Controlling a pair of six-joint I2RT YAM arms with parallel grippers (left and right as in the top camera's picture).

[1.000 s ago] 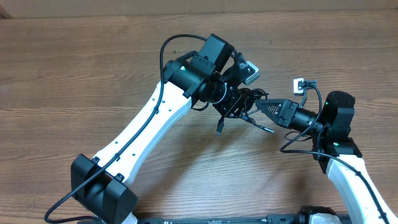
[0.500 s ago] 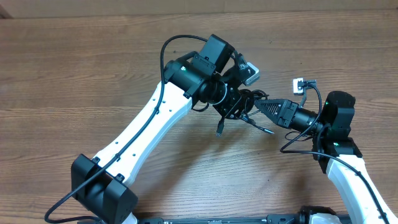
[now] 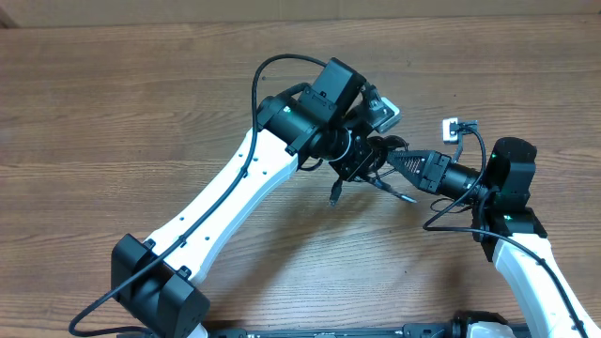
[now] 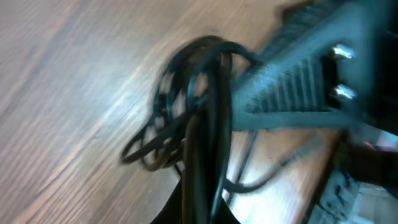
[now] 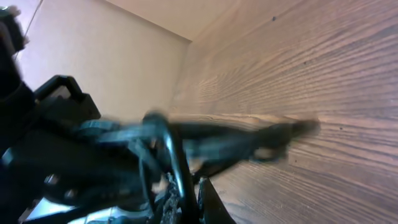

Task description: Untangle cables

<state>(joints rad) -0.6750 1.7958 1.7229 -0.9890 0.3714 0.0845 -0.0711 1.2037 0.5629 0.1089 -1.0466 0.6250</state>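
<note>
A bunch of thin black cables (image 3: 368, 161) hangs in loops between my two grippers above the wooden table (image 3: 141, 113). Two plug ends dangle below it (image 3: 332, 195) and to its right. My left gripper (image 3: 362, 158) is shut on the bunch; in the left wrist view the strands (image 4: 208, 118) run up from between its fingers (image 4: 202, 211). My right gripper (image 3: 394, 160) comes in from the right and is shut on a strand of the same bunch. The right wrist view shows that strand (image 5: 177, 162) between its fingers (image 5: 186, 202). Both wrist views are blurred.
A small white piece (image 3: 453, 126) with a short black lead is part of my right arm, above its wrist. The left arm's wrist camera housing (image 3: 385, 113) sits just above the bunch. Wood grain table extends left and front.
My left arm has shifted slightly right and toward the front, carrying the cable bunch with it. The right arm has barely moved.
</note>
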